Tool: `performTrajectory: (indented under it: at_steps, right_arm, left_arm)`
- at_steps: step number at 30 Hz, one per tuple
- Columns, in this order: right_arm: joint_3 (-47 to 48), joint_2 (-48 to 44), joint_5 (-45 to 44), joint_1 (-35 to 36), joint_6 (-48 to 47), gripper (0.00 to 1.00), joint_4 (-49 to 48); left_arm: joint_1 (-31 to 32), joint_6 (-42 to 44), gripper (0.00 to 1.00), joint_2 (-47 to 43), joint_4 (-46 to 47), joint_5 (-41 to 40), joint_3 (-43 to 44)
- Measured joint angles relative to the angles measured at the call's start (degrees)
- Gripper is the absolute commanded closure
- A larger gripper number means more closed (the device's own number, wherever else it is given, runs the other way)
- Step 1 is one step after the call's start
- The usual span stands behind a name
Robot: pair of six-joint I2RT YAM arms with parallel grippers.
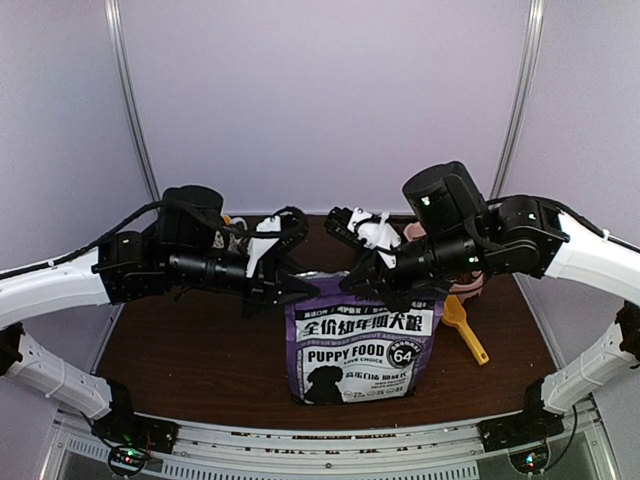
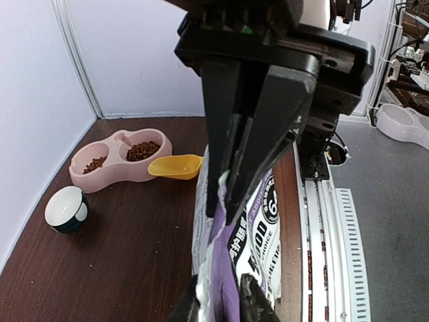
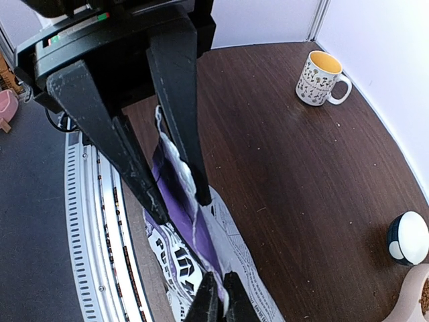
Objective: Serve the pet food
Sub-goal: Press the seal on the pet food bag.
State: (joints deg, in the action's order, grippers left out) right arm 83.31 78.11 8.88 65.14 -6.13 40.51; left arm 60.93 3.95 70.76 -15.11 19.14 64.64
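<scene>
The purple "PUPPY FOOD" bag (image 1: 365, 340) stands upright at the table's near middle, with both grippers at its top edge. My right gripper (image 3: 221, 303) is shut on the right end of that edge (image 3: 201, 228). My left gripper (image 2: 220, 303) straddles the left end, its jaws a little apart around the purple and white rim (image 2: 231, 255). Pet food kibble (image 2: 142, 150) lies in both wells of the pink double bowl (image 2: 120, 176). The yellow scoop (image 2: 175, 166) rests between the bowl and the bag.
A patterned mug (image 3: 320, 79) stands at the far left of the table. A small round white and dark container (image 2: 66, 208) sits beside the pink bowl. White walls close in the back and sides. The metal rail (image 2: 322, 228) runs along the near edge.
</scene>
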Motion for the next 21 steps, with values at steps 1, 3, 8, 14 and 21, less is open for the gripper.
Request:
performTrajectory:
  at_steps: [1, 3, 8, 14, 21]
  right_arm:
    - [0.0, 0.0, 0.0, -0.1, 0.0, 1.0, 0.0]
    - [0.0, 0.0, 0.1, -0.2, 0.0, 1.0, 0.0]
    - [-0.1, 0.0, 0.3, -0.2, 0.0, 1.0, 0.0]
    - [-1.5, -1.1, -0.3, -0.2, 0.2, 0.9, -0.2]
    - [-4.2, -3.9, -1.6, -0.6, 0.3, 1.0, 0.9]
  left_arm:
    - [0.0, 0.0, 0.86, 0.2, 0.0, 0.0, 0.0]
    - [0.0, 0.1, 0.97, 0.5, 0.0, -0.1, 0.0]
    - [0.0, 0.5, 1.0, 0.7, 0.0, -0.8, 0.0]
    - [0.0, 0.5, 1.0, 0.7, 0.0, -0.9, 0.0]
    - [0.2, 0.5, 1.0, 0.6, 0.0, -0.9, 0.0]
